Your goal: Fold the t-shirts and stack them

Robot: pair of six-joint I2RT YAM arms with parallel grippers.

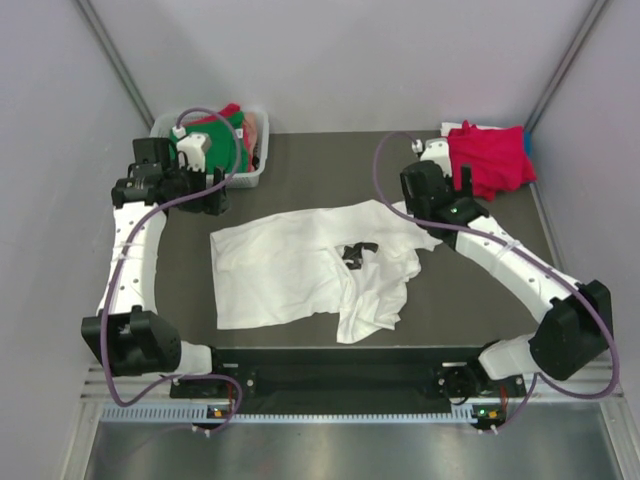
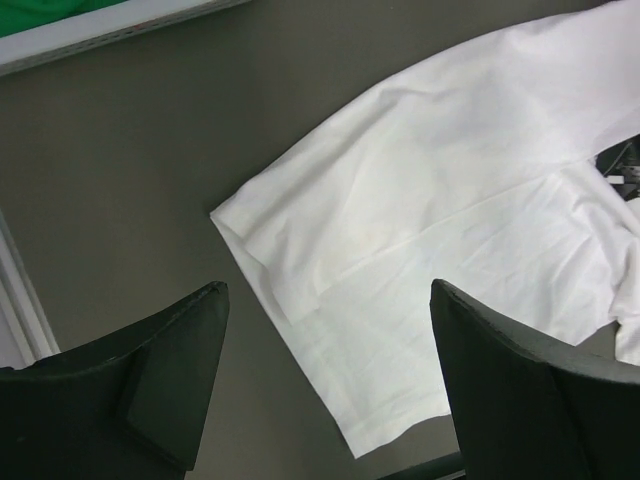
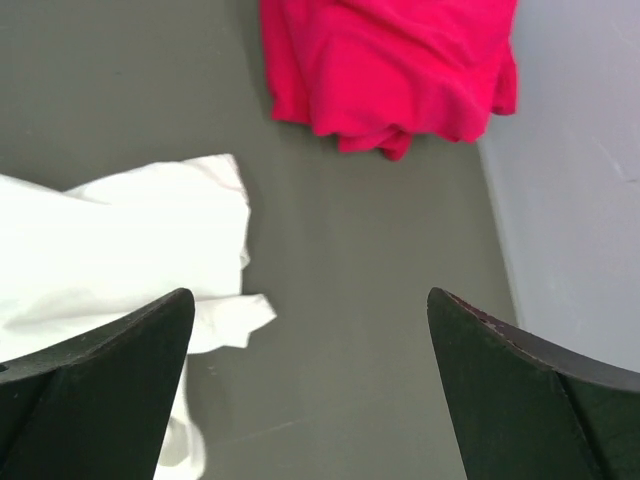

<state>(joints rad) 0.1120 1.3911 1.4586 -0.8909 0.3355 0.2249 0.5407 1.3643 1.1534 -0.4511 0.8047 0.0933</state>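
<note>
White cloth dominates the middle of the table [image 1: 480, 290]: the white t-shirt [image 1: 300, 265] lies spread but rumpled, its near right portion bunched and turned over on itself, with no clean fold visible. A small dark mark sits near its centre; what it is cannot be told. The left gripper [image 2: 328, 290] hangs above the shirt's left edge with its jaws spread wide and nothing between them. The right gripper [image 3: 310, 295] hangs between the shirt's far right part and the crimson t-shirts [image 1: 488, 158], jaws likewise spread and empty. The crimson t-shirts lie as a compact bundle at the far right corner of the surface, which reads as the stack begun. The basket [image 1: 255, 175] at the far left corner holds the green t-shirt [image 1: 215, 145] and more red cloth, unfolded. Judged from this, the task is partly done: the white shirt needs flattening, folding and stacking, and the basket contents follow.
</note>
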